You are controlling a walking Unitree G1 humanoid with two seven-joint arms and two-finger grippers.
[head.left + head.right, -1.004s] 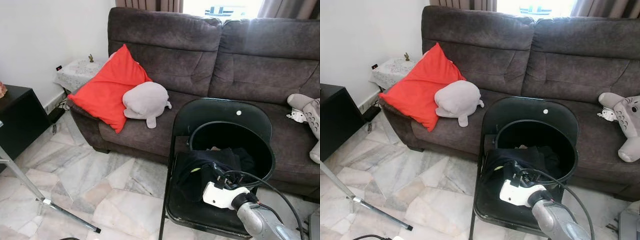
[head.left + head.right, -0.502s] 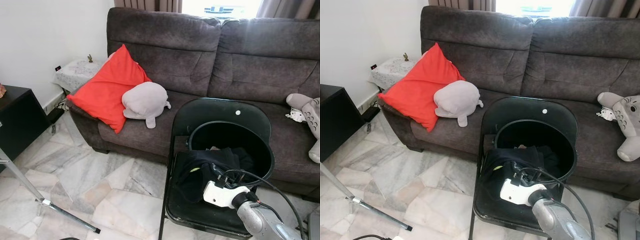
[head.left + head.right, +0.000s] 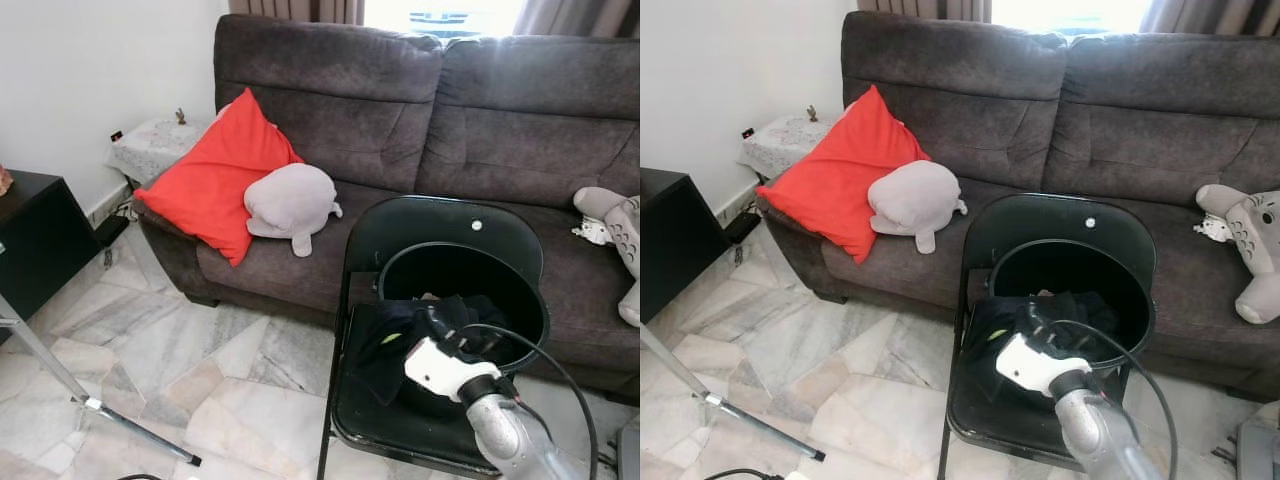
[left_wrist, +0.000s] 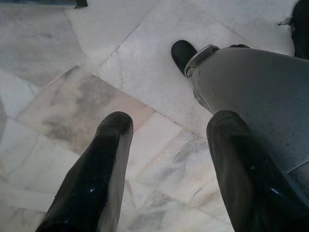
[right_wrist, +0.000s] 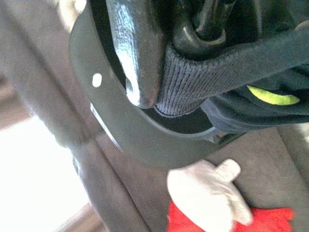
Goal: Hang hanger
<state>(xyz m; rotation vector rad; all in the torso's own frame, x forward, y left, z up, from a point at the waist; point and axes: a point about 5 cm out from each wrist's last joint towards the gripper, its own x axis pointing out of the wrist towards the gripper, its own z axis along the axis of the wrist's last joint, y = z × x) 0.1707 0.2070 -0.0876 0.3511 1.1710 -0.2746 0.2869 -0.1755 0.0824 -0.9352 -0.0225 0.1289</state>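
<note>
The right gripper (image 3: 432, 325) has its fingers (image 5: 133, 53) pinched on a black hanger (image 5: 203, 24) draped with a dark garment (image 3: 400, 335), above a black basket (image 3: 520, 290) on a black folding chair (image 3: 370, 420) before a grey sofa (image 3: 330, 110). The left gripper (image 4: 166, 159) hangs over marble floor (image 4: 72, 92), fingers spread.

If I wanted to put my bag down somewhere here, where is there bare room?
The sofa seat is bare between the grey plush and the totoro toy, behind the black chair. The marble floor left of the chair is open too. The chair is crowded: the basket, dark clothes and the right gripper.
</note>
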